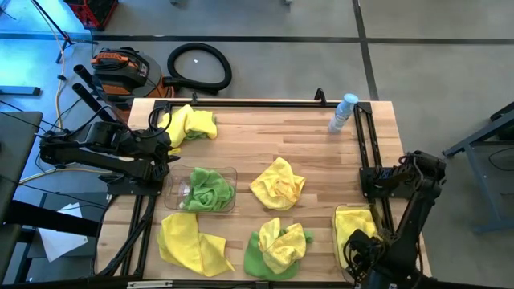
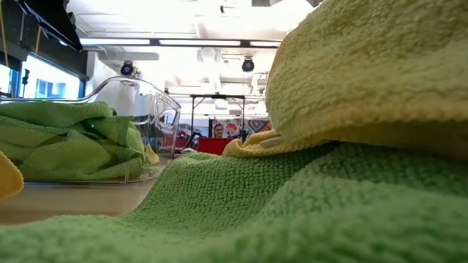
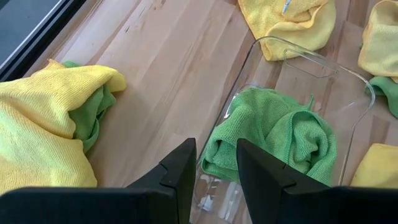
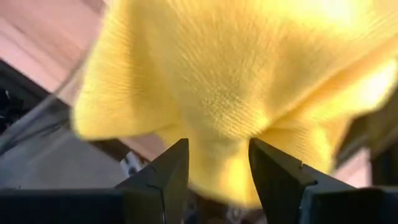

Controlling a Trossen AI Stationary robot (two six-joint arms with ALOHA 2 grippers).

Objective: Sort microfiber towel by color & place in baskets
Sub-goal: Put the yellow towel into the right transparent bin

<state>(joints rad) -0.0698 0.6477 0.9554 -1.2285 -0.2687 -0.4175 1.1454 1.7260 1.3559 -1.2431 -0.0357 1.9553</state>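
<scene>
Yellow towel lies on green towel beside clear basket

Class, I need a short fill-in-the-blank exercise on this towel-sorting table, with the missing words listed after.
1. The basket near the left gripper holds ____ towels.
2. The right gripper, jaws open, is over a ____ towel.
3. A clear plastic ____ lies at the table's far right corner.

Missing words: green; yellow; bottle
</scene>
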